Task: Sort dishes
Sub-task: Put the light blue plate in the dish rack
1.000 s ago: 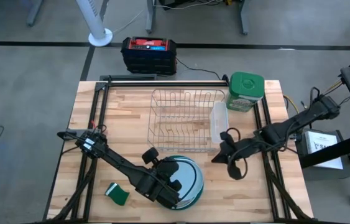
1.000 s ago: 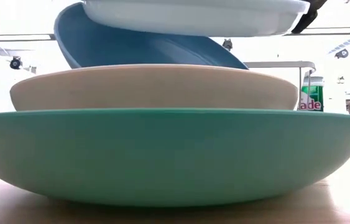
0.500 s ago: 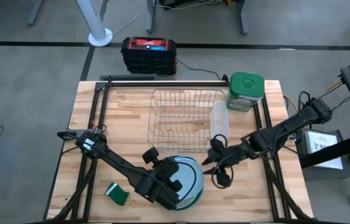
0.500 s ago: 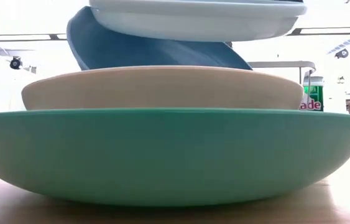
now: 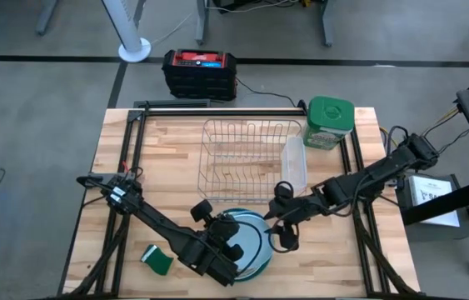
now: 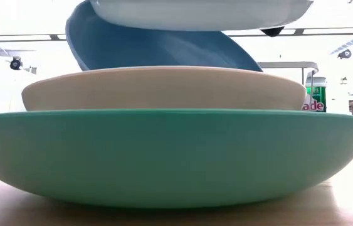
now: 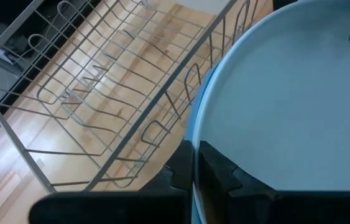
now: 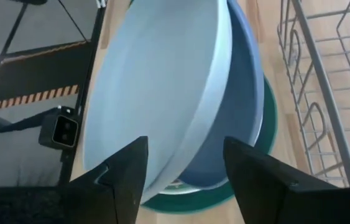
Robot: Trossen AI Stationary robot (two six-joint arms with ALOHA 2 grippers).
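While the stack of plates sits at the near edge of the wooden surface (image 5: 176, 158), the left pincer (image 5: 236, 250) is clamped shut on the rim of the top pale blue plate (image 6: 201, 12), which it holds above the rest; in the left wrist view its dark fingers (image 7: 215, 171) grip that rim from both sides. Beneath it, in the low view, a darker blue plate (image 6: 157, 47) lies tilted, one side raised, resting on a cream plate (image 6: 163, 88), which sits level in the big teal plate (image 6: 170, 157) at the bottom. The right pincer (image 5: 277, 223) hangs at the stack's right edge with its jaws spread wide and nothing between them; in the right wrist view its two fingers (image 8: 125, 174) stand apart on either side of the pale plate's edge, not touching it as far as I can tell. The wire rack (image 5: 246, 162) stands just behind the stack in the middle of the surface, and its slots hold no plates. A clear tub (image 5: 295, 162) leans at the rack's right end; what is in it cannot be told. A green-lidded container (image 5: 329, 122) stands at the far right corner, its contents not visible. A green sponge (image 5: 157, 260) lies on the surface left of the stack, near the left arm.
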